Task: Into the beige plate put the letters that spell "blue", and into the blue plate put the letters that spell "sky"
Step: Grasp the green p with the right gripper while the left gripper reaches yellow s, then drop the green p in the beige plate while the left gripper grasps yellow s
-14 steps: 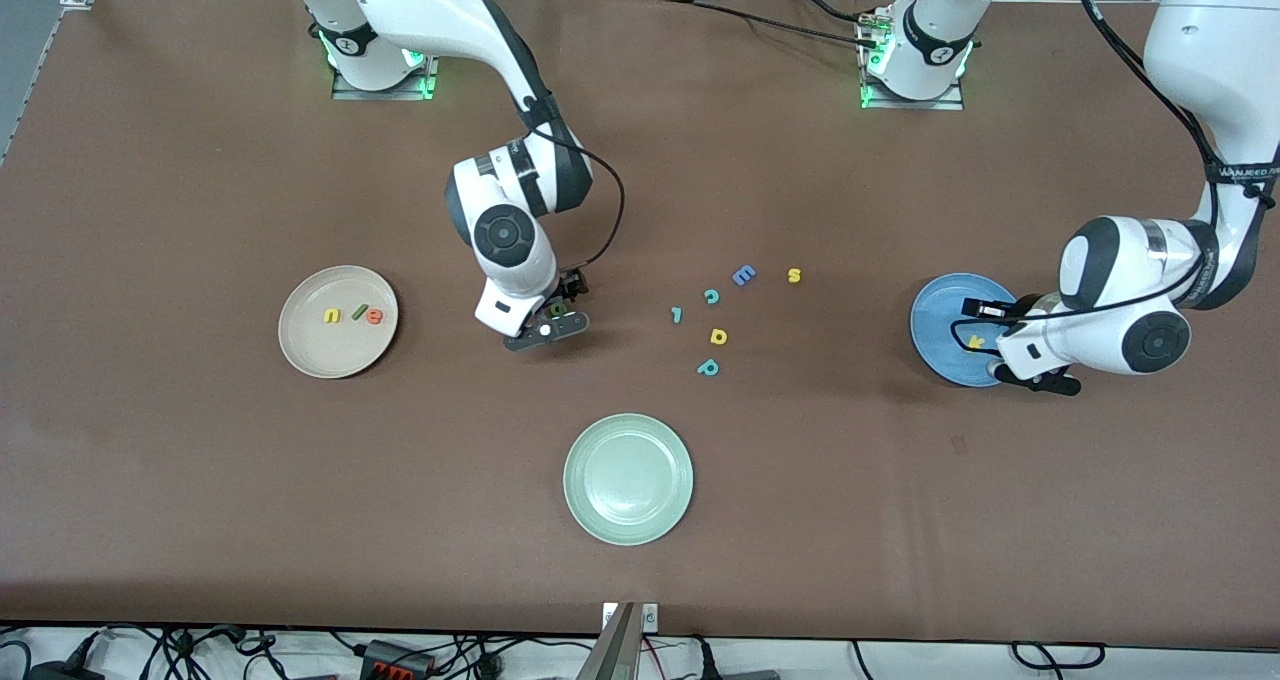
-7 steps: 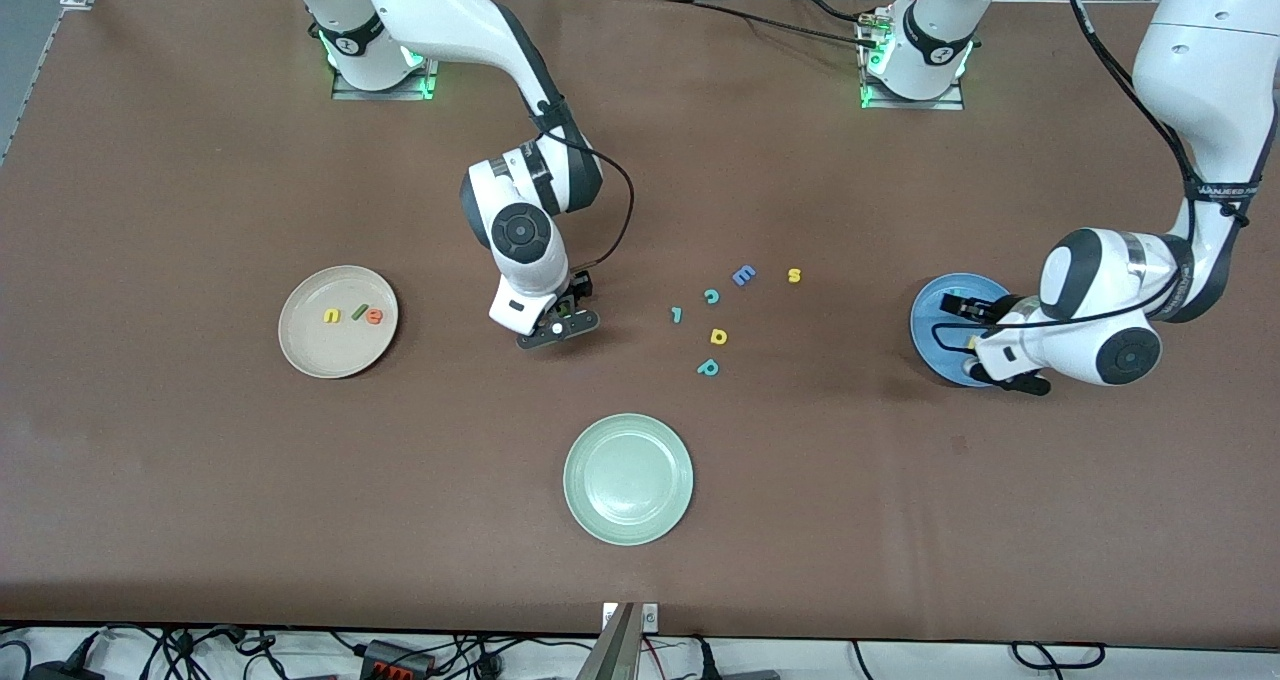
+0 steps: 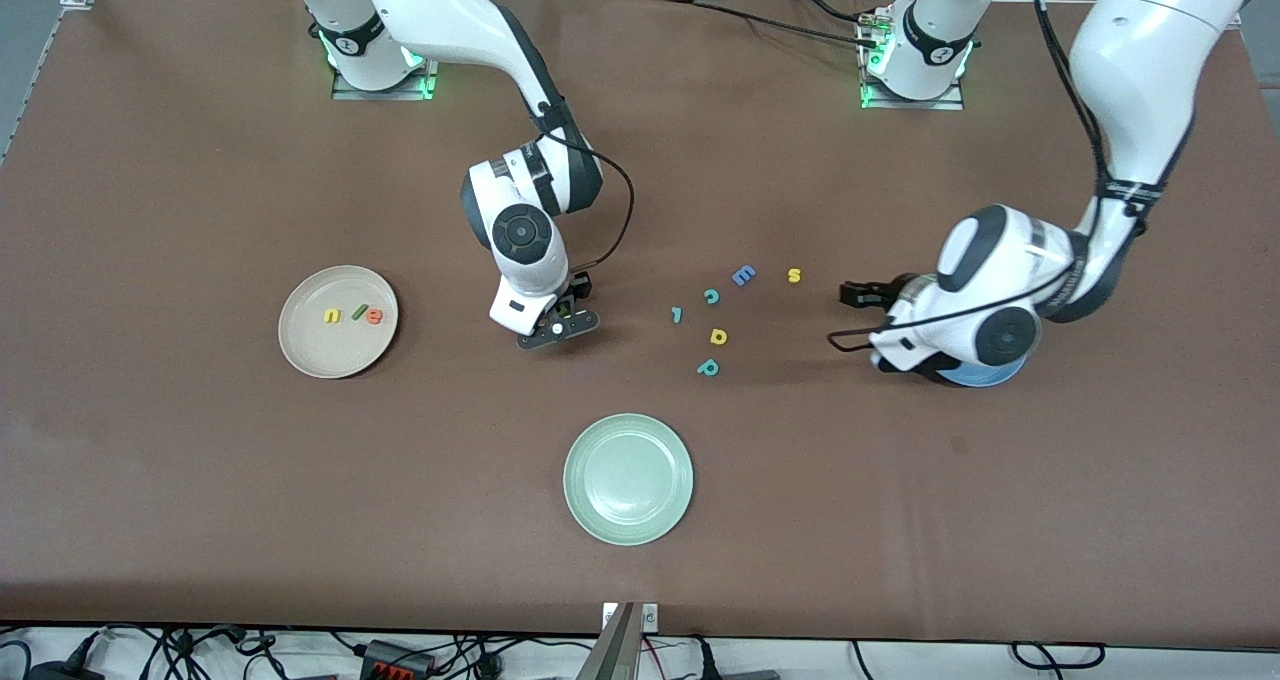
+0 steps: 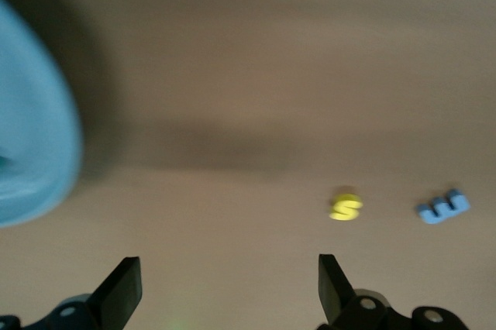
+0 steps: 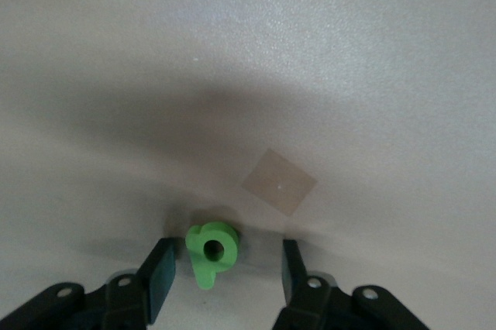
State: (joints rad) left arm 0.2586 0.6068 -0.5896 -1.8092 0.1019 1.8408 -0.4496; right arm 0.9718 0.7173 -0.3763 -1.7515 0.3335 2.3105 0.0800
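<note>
In your front view, the beige plate (image 3: 338,321) toward the right arm's end of the tabletop (image 3: 200,480) holds the yellow u (image 3: 331,315), the green l (image 3: 354,312) and the orange e (image 3: 375,314). The right gripper (image 3: 556,324) sits low beside that plate. The left gripper (image 3: 862,312) hangs between the yellow s (image 3: 794,275) and the blue plate (image 3: 985,373), which the arm mostly hides.

Your left wrist view shows its fingers (image 4: 120,293) spread wide with nothing between them, the yellow s and the blue E (image 4: 442,206) lying near each other, the blue plate's rim at the edge.

Your right wrist view shows the green b (image 5: 211,251) between that gripper's fingers (image 5: 159,277), gaps on both sides.
</note>
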